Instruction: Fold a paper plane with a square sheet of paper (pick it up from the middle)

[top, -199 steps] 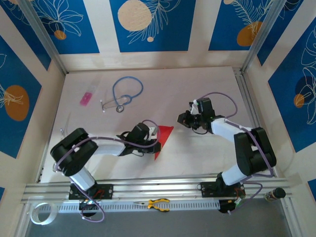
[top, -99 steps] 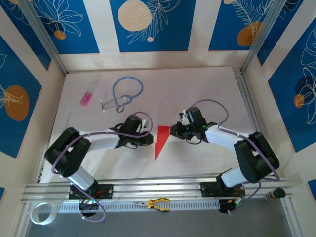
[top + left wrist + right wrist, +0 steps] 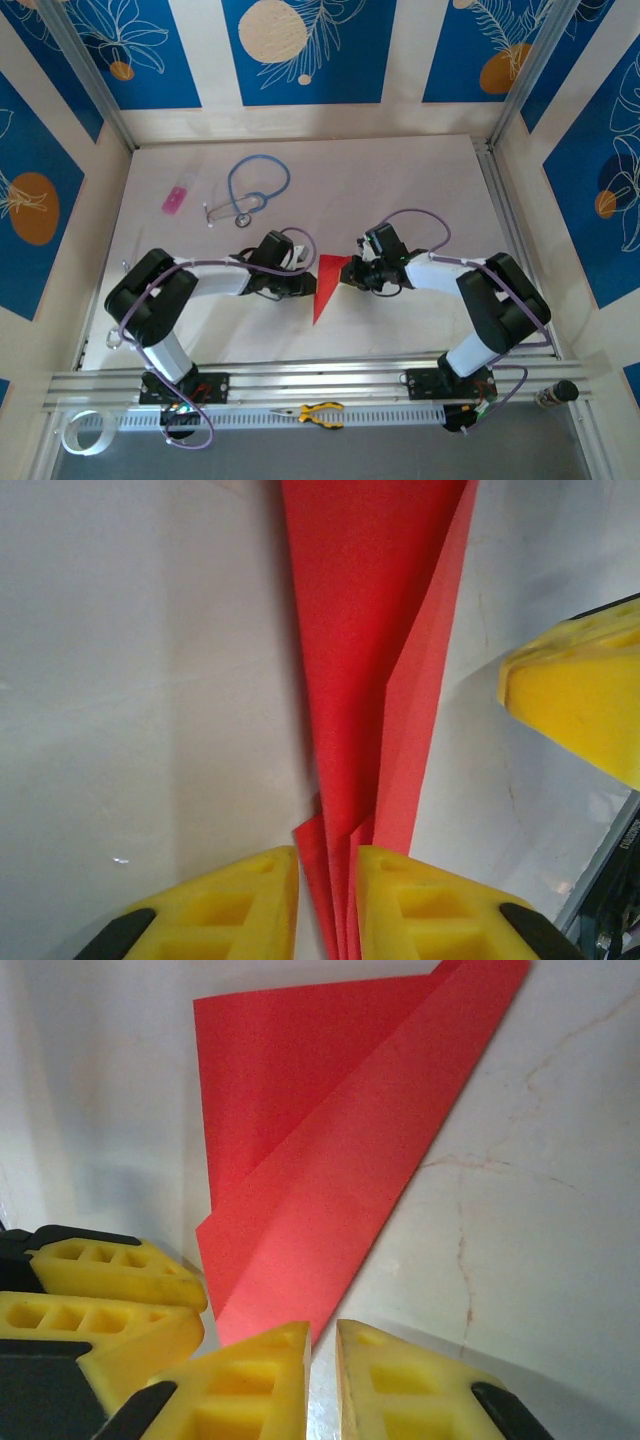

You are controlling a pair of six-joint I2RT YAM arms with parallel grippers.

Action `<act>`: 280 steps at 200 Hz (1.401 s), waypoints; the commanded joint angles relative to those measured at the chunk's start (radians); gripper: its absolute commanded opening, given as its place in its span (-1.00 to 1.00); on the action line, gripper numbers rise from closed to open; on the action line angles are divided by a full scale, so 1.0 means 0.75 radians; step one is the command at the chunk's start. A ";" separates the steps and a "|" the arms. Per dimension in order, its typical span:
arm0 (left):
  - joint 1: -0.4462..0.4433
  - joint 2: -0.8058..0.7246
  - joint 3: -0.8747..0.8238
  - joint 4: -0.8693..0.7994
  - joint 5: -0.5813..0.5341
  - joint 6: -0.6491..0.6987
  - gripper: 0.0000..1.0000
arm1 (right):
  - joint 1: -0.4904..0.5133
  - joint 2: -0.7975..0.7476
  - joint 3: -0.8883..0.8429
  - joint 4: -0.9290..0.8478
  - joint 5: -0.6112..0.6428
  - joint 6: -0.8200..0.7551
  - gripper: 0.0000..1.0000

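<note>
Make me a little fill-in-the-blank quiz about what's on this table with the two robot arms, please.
1. The folded paper plane lying between the left gripper and the right gripper is ___ in colour.
2. The left gripper's fingers, with the paper's folds between them, are ___.
3. Near the small pink item at the table's far left lies a blue-tubed ___.

Missing words: red; yellow; stethoscope.
</note>
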 commanded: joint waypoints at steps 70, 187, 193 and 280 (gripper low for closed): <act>0.004 0.055 0.075 -0.072 0.069 0.052 -0.46 | 0.014 0.055 0.004 0.053 -0.029 0.026 -0.69; 0.003 0.095 0.114 -0.068 0.139 0.046 -0.52 | 0.022 0.128 0.003 0.124 -0.082 0.048 -0.69; 0.005 0.091 0.111 -0.060 0.143 0.042 -0.53 | 0.022 0.131 0.002 0.125 -0.083 0.049 -0.69; 0.003 0.106 0.072 0.056 0.185 -0.027 -0.65 | 0.024 0.130 -0.014 0.128 -0.080 0.053 -0.70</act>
